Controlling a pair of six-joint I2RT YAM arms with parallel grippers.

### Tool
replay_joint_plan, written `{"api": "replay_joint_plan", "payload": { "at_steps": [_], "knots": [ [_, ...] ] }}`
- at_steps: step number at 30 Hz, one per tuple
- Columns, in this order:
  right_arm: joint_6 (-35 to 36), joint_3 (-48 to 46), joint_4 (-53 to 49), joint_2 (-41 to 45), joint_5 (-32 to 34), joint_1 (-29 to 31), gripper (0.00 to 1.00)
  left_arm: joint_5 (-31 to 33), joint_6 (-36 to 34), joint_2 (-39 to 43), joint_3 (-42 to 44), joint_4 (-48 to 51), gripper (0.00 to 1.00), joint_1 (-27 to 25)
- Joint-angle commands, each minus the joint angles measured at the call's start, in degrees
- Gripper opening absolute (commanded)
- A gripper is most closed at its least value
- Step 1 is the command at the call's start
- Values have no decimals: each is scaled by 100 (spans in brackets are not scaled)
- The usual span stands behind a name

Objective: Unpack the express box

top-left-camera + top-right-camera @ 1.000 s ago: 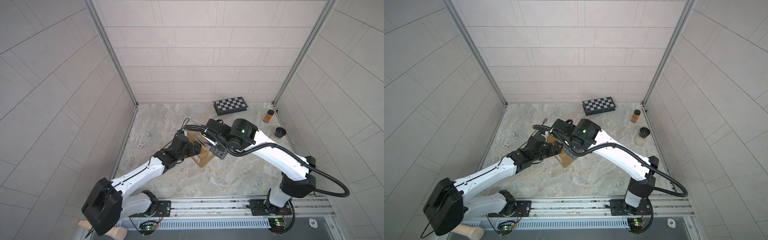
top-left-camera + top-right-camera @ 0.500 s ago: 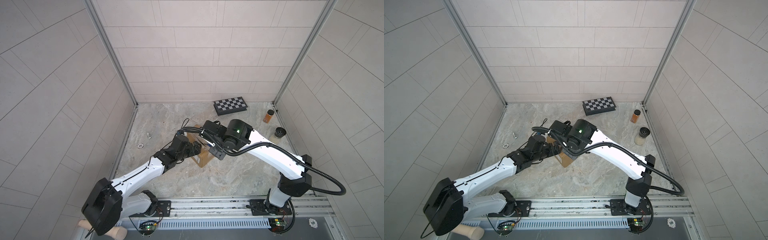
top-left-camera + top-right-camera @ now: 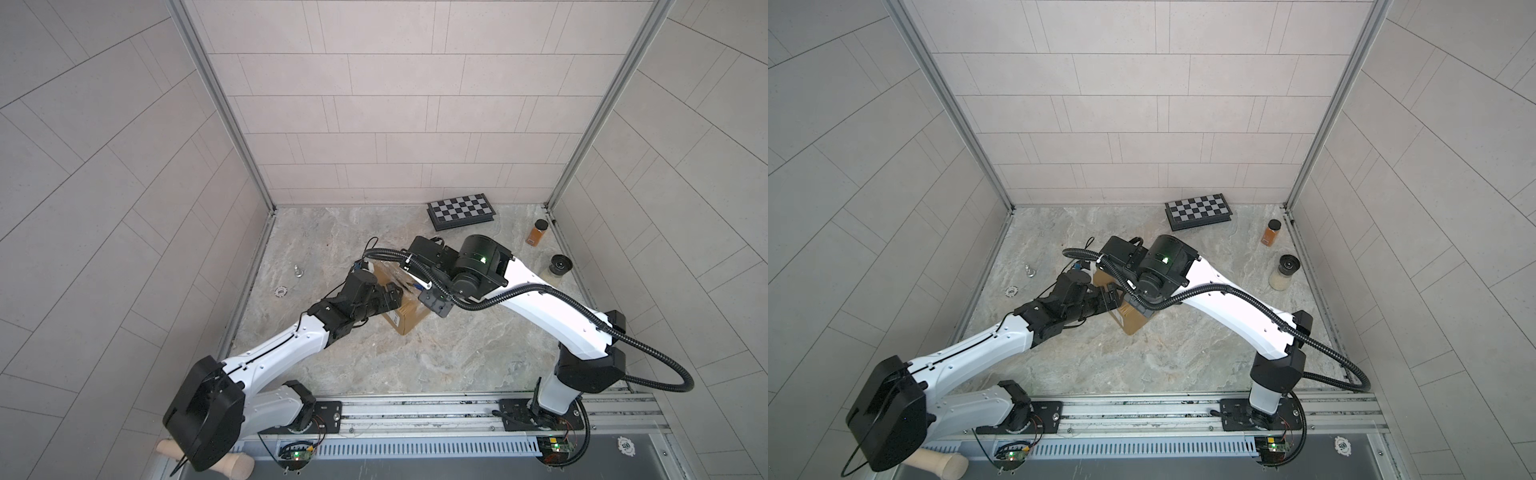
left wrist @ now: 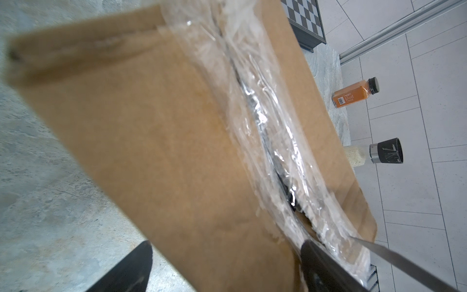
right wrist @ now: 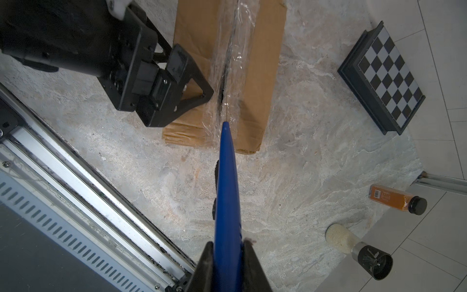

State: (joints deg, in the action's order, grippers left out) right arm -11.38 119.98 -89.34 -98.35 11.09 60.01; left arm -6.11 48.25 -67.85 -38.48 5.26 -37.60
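Cardboard express box (image 3: 409,316) lies braced by the left gripper (image 5: 182,106), jaws spread wide. Right gripper (image 5: 227,252) clamps a blue-handled knife (image 5: 226,177); keep its blade shallow along the taped seam (image 5: 232,63).

R gripper (image 5: 227,255) clamps blue tool (image 5: 227,182), tip at express box (image 5: 262,75) tape (image 5: 236,50).

On the marbled grey surface (image 3: 457,353) a cardboard box (image 3: 409,318) is set near the middle. A checkered case (image 3: 461,211) is laid by the back wall. An orange bottle (image 3: 537,232) and a black-capped jar (image 3: 559,267) are stood at the right, and a metal bolt (image 3: 297,270) and a round token (image 3: 281,292) are seen at the left.
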Motion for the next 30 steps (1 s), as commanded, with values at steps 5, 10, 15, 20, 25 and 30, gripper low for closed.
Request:
{"api": "replay_joint_plan", "payload": {
  "at_steps": [5, 10, 15, 20, 25, 30],
  "knots": [
    [-13, -249, 43, 156, -14, 20, 0, 103, -56, -160, 276, 643, 94, 25],
    [3, -343, 62, 130, 65, 20, 0, 103, -52, -149, 286, 652, 94, 25],
    [30, -415, 66, 106, 185, -6, 0, 101, -35, -140, 314, 652, 94, 25],
    [65, -548, 79, 105, 161, -20, 0, 110, -26, -131, 325, 652, 94, 25],
    [74, -702, 82, 108, 216, -26, 0, 110, -26, -132, 334, 652, 94, 25],
    [144, -784, -60, 8, 372, -37, 0, 114, -26, -132, 348, 654, 94, 25]
  ]
}}
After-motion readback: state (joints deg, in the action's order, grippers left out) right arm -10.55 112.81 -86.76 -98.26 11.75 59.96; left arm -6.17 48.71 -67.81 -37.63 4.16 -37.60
